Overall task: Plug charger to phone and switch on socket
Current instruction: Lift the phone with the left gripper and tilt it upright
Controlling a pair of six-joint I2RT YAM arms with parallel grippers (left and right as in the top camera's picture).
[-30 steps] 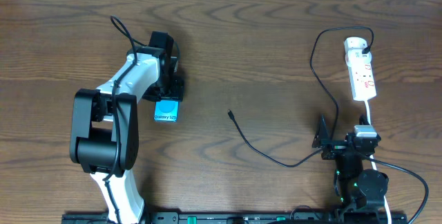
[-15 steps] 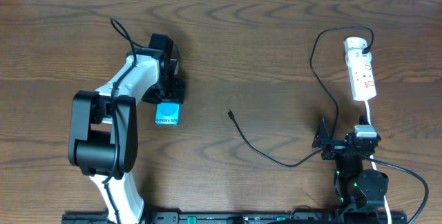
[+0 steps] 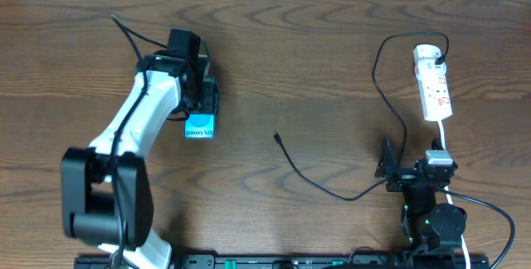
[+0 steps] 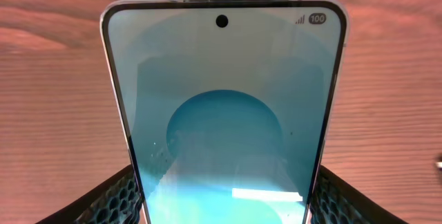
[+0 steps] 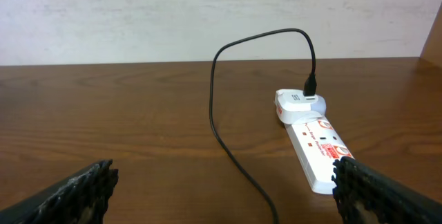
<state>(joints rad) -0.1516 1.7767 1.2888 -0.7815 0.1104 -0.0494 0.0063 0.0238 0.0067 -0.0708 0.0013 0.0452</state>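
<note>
The phone (image 3: 200,126) with a blue-teal screen and a white label strip is held between my left gripper's (image 3: 199,110) fingers at the table's left middle. In the left wrist view the phone (image 4: 224,99) fills the frame, with a black finger against each long side (image 4: 224,207). The charger's black cable (image 3: 332,193) runs from the adapter across the table, its connector tip (image 3: 277,138) lying free in the middle. The white socket strip (image 3: 434,86) lies at the far right, and shows in the right wrist view (image 5: 314,144). My right gripper (image 3: 388,169) is open and empty near the front right (image 5: 224,189).
The white adapter (image 3: 426,53) sits at the strip's far end with the cable plugged in. A white cord (image 3: 489,211) runs from the strip's near end past my right arm. The charger cable (image 5: 231,141) crosses between my right fingers.
My left arm has swung toward the far left, and the phone in its gripper has shifted slightly up the table. The right arm, cable and socket have not moved.
</note>
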